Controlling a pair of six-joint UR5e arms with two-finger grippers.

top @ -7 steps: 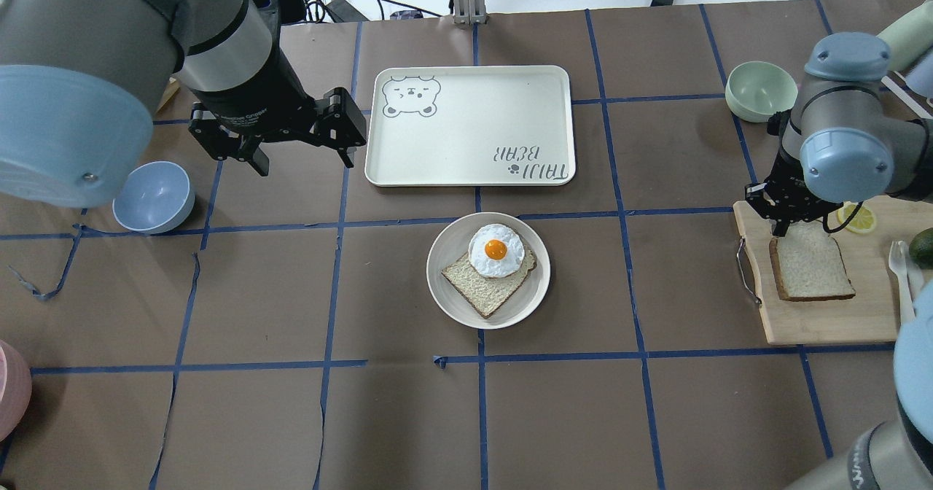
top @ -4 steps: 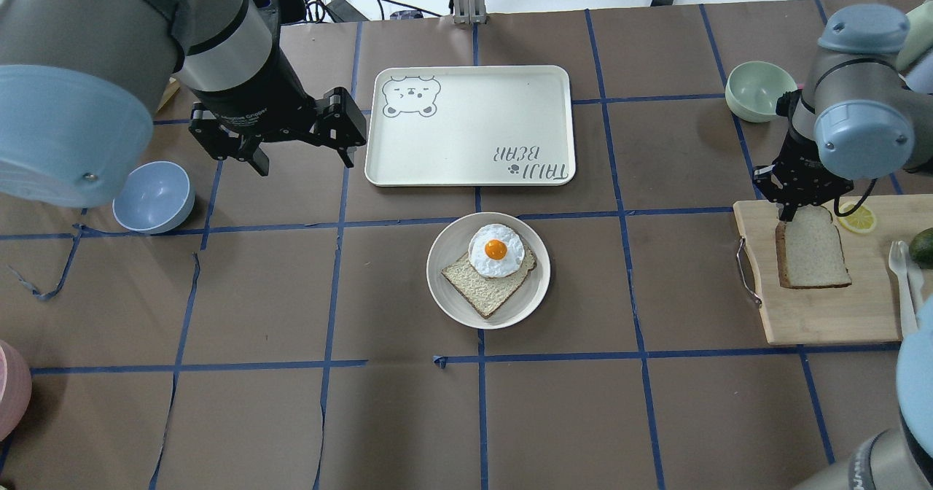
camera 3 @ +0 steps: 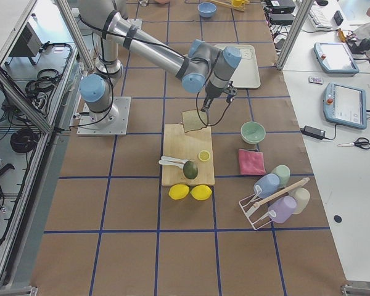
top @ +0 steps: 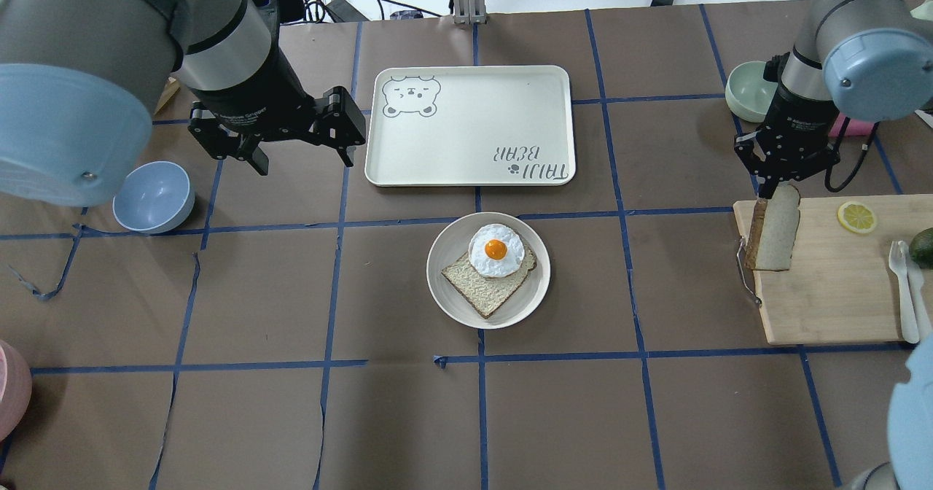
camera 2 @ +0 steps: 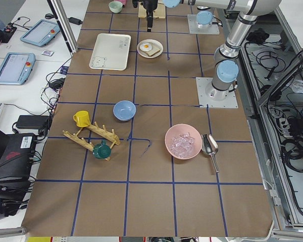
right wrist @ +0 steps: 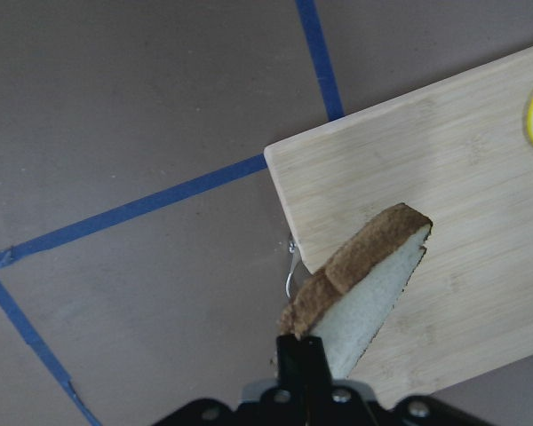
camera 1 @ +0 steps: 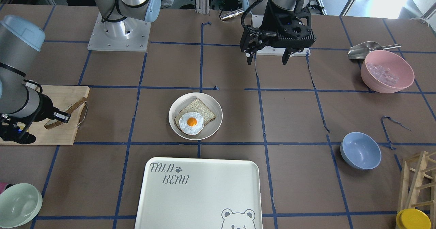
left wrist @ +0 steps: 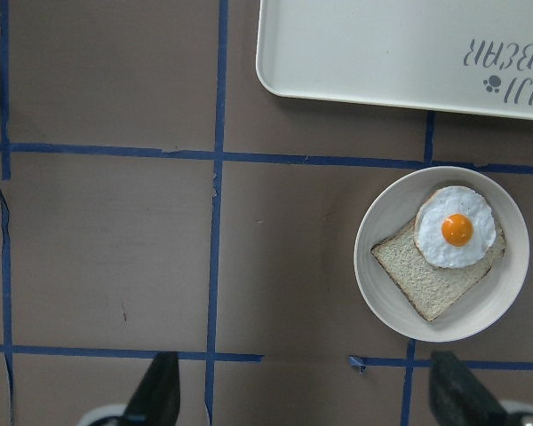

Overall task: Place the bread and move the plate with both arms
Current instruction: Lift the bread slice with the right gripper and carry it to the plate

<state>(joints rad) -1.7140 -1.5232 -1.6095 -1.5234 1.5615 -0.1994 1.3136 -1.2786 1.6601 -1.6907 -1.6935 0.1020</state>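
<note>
Pinched the bread [top: 776,231] on edge in the right end effector [top: 778,187], well right of the plate [top: 531,299]; held left end effector [top: 305,163] spread.

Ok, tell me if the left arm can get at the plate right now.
Probably yes. The left gripper hangs open above the table beside the tray, and nothing stands between it and the plate, whose rim on that side is free.

Brown table [top: 291,293] with blue tape grid. Plate [top: 452,302] at centre, bear tray [top: 474,133] beyond it. Cutting board [top: 824,308] right, blue bowl [top: 153,197] left.
</note>
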